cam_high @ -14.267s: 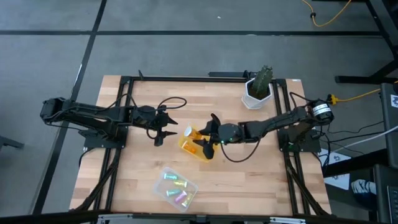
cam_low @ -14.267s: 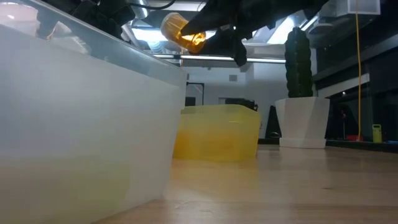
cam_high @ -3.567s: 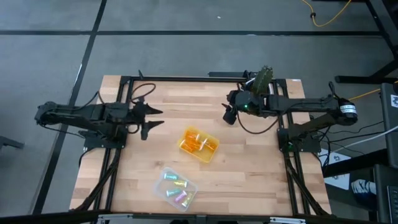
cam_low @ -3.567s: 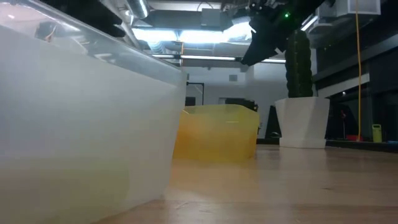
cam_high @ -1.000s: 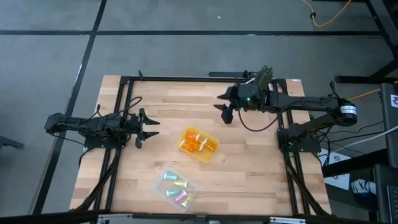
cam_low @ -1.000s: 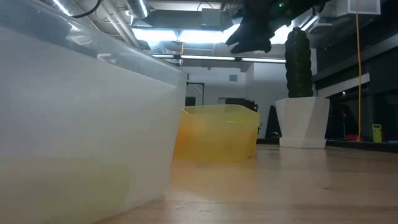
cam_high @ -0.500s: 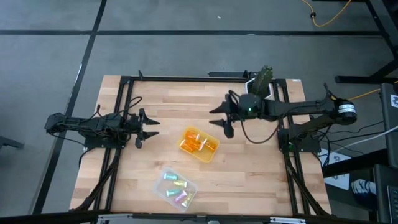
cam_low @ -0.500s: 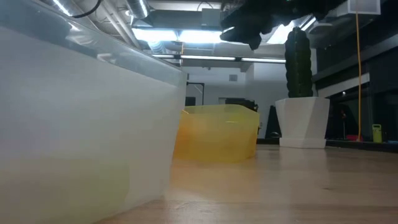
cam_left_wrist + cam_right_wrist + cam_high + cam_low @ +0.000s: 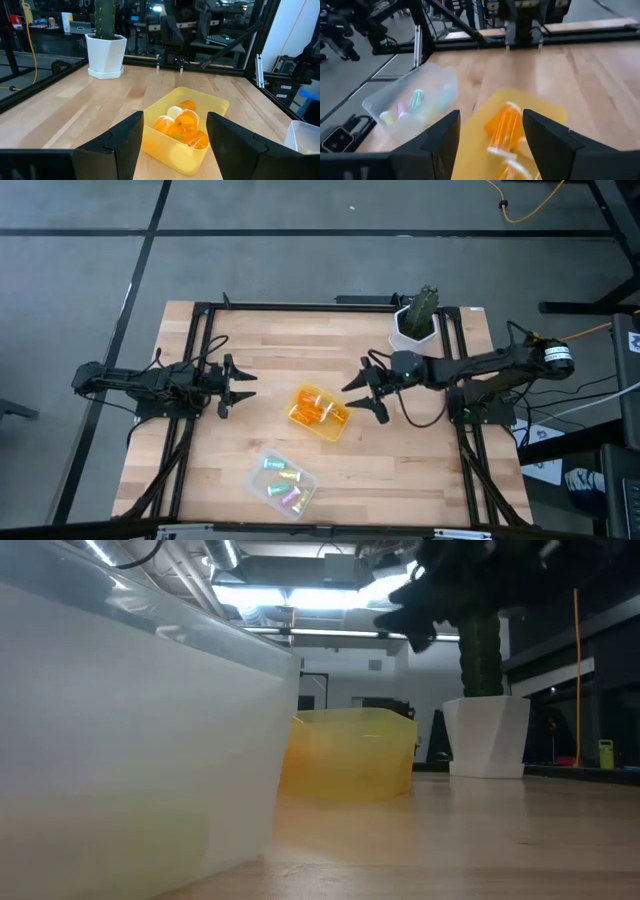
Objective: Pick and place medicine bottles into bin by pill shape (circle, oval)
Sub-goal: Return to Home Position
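Observation:
Several orange bottles with white caps lie in the yellow bin at the table's middle; they also show in the left wrist view and the right wrist view. Slim pastel vials lie in the clear bin nearer the front, also in the right wrist view. My right gripper is open and empty, just right of the yellow bin. My left gripper is open and empty at the table's left.
A white plant pot with a cactus stands at the far right of the table. The clear bin's wall fills the left of the low view, with the yellow bin behind it. Bare wood lies around both bins.
My right gripper has moved to the right, away from the yellow bin, and is now open and empty. My left arm has moved toward the table's left edge.

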